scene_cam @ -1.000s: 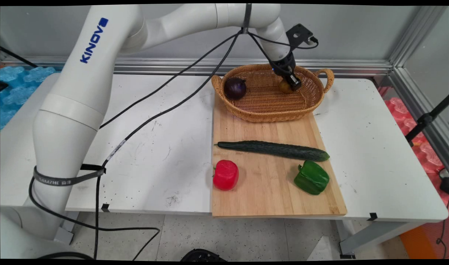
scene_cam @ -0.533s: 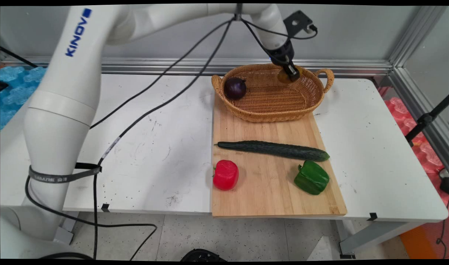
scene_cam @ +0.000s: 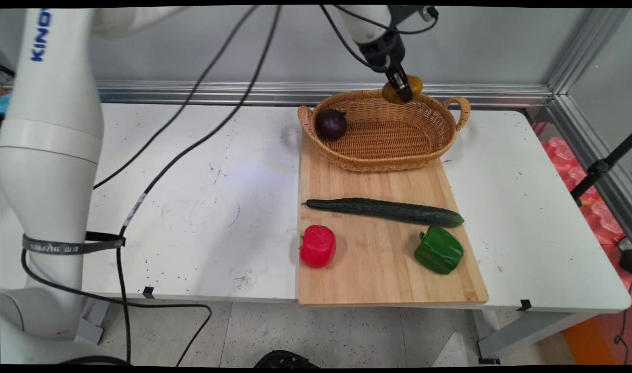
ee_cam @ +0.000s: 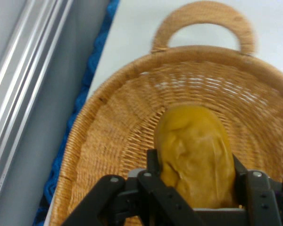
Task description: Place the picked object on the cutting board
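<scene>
While jaws clamp potato (scene_cam: 403,86), basket (scene_cam: 381,155) lies below.

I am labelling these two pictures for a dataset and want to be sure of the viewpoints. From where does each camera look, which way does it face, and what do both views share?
Main view: sits above the table's near side, faces down across the white table toward the back wall; shows the white arm with cables and the gripper raised over the basket.
Hand view: sits on the hand, faces along the gripper down into the basket; shows the black linkage and fingers.
Shared: the gripper holding the potato, and the basket.
</scene>
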